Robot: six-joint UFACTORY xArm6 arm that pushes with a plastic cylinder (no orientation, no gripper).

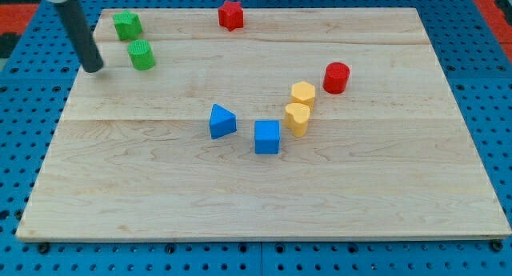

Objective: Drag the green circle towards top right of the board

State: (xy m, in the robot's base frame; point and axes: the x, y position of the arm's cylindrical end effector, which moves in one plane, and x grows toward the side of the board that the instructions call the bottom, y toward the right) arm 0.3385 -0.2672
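The green circle (142, 55) stands near the board's top left, just below and right of a green star-like block (126, 26). My tip (94, 68) rests on the board to the left of the green circle, a short gap apart from it. The rod slants up to the view's top left.
A red star block (230, 14) sits at the top edge. A red cylinder (337, 77) stands right of centre. Two yellow blocks (302, 94) (297, 118), a blue cube (267, 137) and a blue triangle (222, 121) cluster mid-board.
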